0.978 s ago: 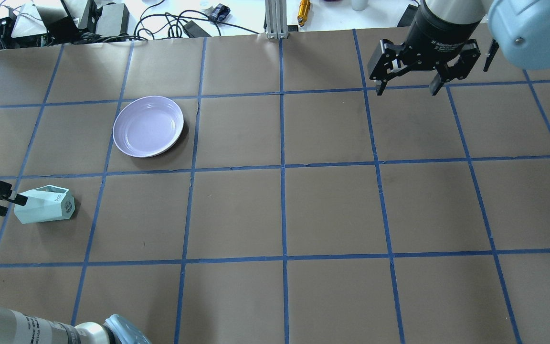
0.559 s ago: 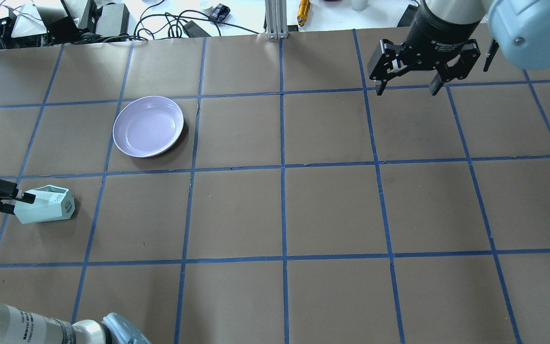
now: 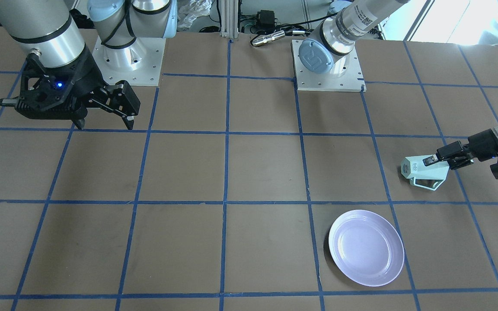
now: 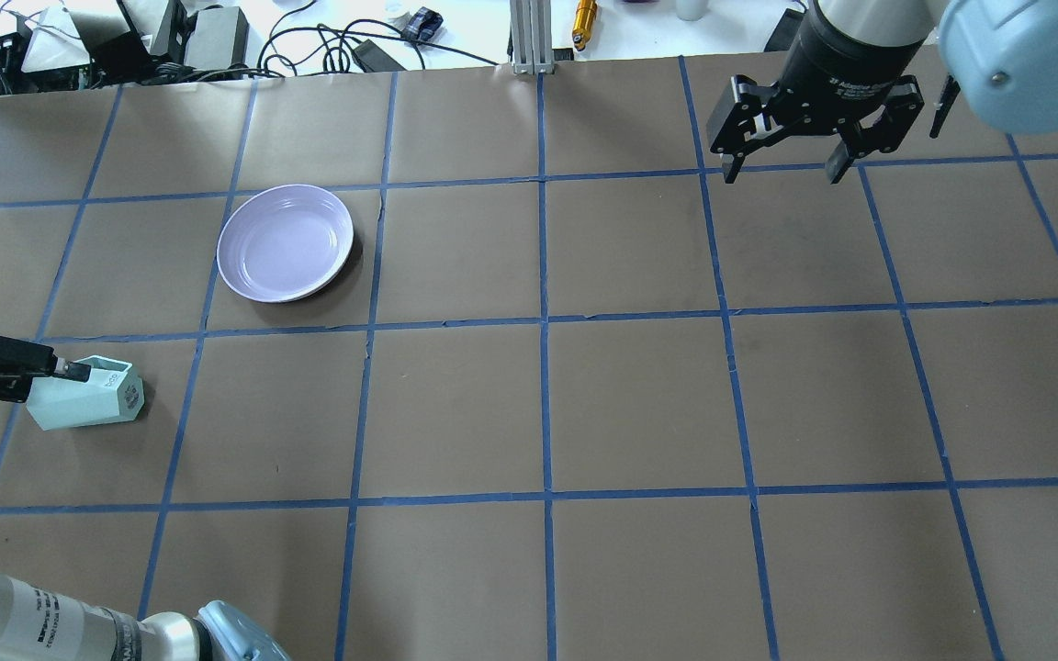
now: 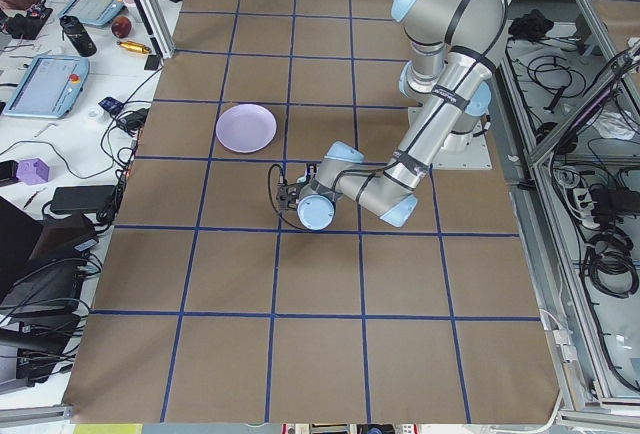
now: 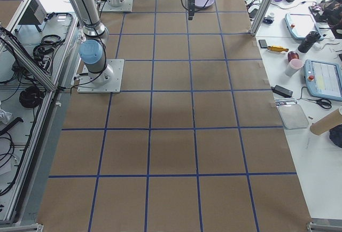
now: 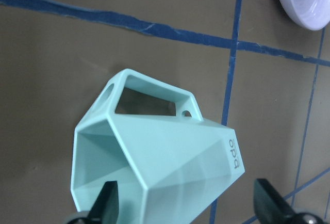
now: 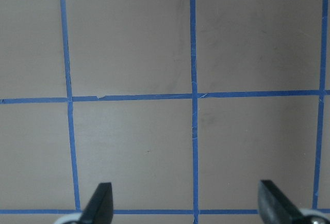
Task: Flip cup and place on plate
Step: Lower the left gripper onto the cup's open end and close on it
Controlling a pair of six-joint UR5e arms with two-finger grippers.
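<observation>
The mint-green cup [image 4: 88, 397] lies on its side at the table's far left, with its handle toward the plate and its lettered base pointing right. It also shows in the front view [image 3: 422, 172] and fills the left wrist view [image 7: 160, 167]. My left gripper [image 4: 61, 375] is open and reaches in low from the left. One finger [image 3: 431, 160] lies over the cup's upper side near the rim. The lavender plate [image 4: 286, 243] sits empty, one square farther back and to the right. My right gripper [image 4: 783, 170] is open and empty, hovering at the back right.
Cables, dark boxes and a yellow tool [image 4: 584, 23] lie beyond the table's far edge. An aluminium post [image 4: 529, 37] stands at the back middle. The two arm bases [image 3: 329, 75] are bolted on at the robot's side. Blue tape lines grid the brown table.
My left gripper has moved right, from touching the cup's rim to reaching over the cup. The cup, plate and right arm have not moved.
</observation>
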